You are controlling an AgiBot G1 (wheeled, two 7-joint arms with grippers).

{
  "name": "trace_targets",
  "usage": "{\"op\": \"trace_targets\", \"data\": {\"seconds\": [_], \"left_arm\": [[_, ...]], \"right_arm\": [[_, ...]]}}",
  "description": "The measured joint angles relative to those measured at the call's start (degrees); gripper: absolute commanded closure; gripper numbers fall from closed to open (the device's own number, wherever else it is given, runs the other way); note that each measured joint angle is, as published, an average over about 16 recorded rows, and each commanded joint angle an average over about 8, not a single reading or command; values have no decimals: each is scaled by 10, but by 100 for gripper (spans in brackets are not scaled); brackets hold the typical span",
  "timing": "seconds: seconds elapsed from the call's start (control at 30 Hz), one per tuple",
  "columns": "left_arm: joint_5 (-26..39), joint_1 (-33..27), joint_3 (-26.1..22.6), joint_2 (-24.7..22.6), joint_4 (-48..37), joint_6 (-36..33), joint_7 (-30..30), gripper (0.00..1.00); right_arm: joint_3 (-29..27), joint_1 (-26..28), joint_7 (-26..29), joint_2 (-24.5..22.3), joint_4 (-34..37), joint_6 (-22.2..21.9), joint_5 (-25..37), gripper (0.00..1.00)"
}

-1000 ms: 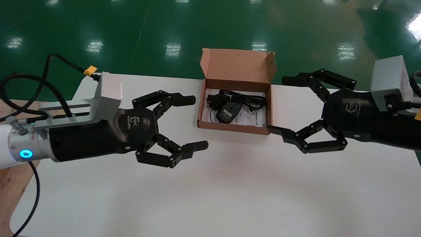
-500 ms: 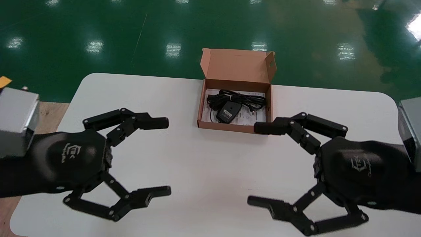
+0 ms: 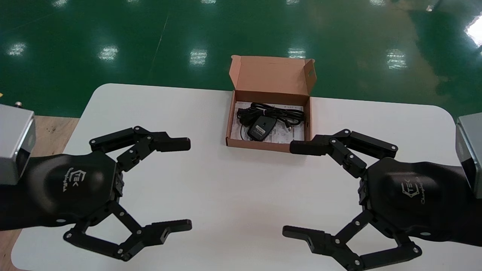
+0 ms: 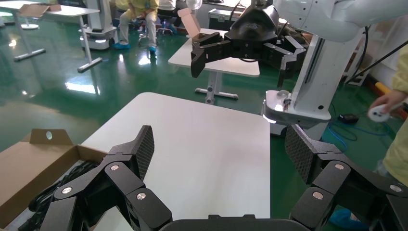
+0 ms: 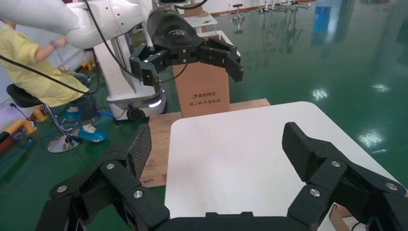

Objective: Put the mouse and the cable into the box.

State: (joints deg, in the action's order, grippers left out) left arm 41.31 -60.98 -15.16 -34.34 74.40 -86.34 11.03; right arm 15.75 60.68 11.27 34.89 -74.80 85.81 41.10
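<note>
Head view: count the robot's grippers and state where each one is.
2. The left gripper hovers open over the table's left side; the right gripper hovers open over its right side, near the box. None hidden.

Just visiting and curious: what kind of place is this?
Probably a robot lab or workshop hall: glossy green floor, several white work tables, and a seated person in yellow clothing.

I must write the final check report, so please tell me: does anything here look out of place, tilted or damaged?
Nothing stands out. The box sits flat on the table, lid open, with the mouse and the bundled cable lying inside. The left tool and the right tool hover open and empty over the table.
</note>
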Motion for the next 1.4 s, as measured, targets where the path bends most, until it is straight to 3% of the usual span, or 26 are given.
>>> {"op": "trace_targets", "data": {"seconds": [1.4], "left_arm": [[6, -6, -9, -8, -9, 8, -4, 0]], "right_arm": [[3, 8, -5, 1, 12, -1, 7, 0]]}}
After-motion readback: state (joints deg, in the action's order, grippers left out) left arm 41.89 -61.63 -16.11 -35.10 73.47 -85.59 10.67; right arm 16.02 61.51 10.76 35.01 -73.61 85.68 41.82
